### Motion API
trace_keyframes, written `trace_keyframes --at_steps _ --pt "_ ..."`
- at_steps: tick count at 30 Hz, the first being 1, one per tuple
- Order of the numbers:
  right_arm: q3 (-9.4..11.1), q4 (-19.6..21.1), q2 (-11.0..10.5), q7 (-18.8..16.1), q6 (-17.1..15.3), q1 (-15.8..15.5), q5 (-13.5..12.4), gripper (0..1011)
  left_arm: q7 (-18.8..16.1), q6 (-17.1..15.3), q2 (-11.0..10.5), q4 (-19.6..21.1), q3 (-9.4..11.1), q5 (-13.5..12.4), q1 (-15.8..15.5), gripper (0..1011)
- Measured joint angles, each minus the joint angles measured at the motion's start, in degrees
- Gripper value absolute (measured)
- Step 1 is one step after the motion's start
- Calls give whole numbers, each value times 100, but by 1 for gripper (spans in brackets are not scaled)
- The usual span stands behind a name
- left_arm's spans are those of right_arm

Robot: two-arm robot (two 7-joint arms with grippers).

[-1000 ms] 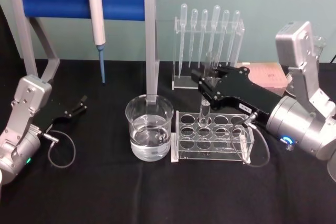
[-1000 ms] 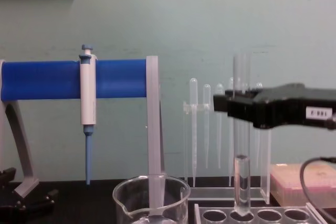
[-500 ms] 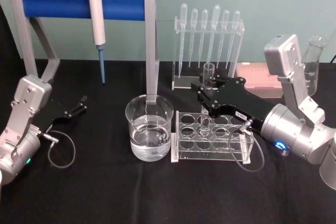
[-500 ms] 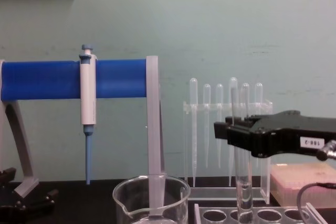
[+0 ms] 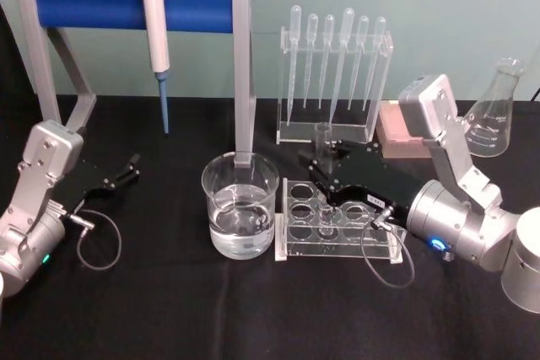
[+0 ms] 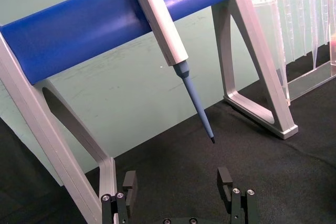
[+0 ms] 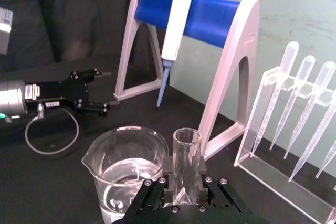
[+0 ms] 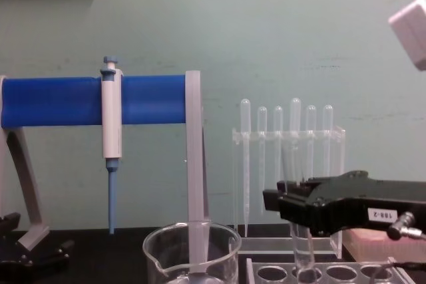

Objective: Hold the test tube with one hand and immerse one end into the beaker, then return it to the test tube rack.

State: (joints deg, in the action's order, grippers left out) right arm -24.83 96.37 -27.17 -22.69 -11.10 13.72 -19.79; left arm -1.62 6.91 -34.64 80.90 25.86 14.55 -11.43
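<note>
The test tube (image 5: 323, 176) stands upright with its lower end down in a hole of the clear rack (image 5: 384, 238), right of the beaker. My right gripper (image 5: 325, 160) is shut on the test tube's upper part; the open rim (image 7: 187, 139) sticks up between the fingers (image 7: 169, 170). From the chest, the black gripper (image 8: 287, 205) crosses the test tube (image 8: 303, 252) just above the rack. The beaker (image 5: 240, 204), part-filled with clear liquid, sits left of the rack. My left gripper (image 5: 128, 170) rests open at the table's left, with nothing between its fingers (image 6: 224, 178).
A blue-barred stand holds a white-and-blue pipettor (image 5: 154, 23) at the back left. A clear holder with several pipettes (image 5: 333, 73) stands behind the rack. A conical flask (image 5: 494, 111) and a pink box (image 5: 396, 137) sit at the back right.
My right gripper has come down and drawn back toward me with the test tube. The tube's lower end has sunk deeper into the rack hole. The left arm has not moved.
</note>
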Motion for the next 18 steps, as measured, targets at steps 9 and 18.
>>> trace_keyframes --at_steps 9,18 --pt "-60 -105 28 -62 -53 39 129 241 0 0 0 0 0 0 0 1000" --pt "2 -3 4 -33 -191 -53 203 502 0 0 0 0 0 0 0 1000"
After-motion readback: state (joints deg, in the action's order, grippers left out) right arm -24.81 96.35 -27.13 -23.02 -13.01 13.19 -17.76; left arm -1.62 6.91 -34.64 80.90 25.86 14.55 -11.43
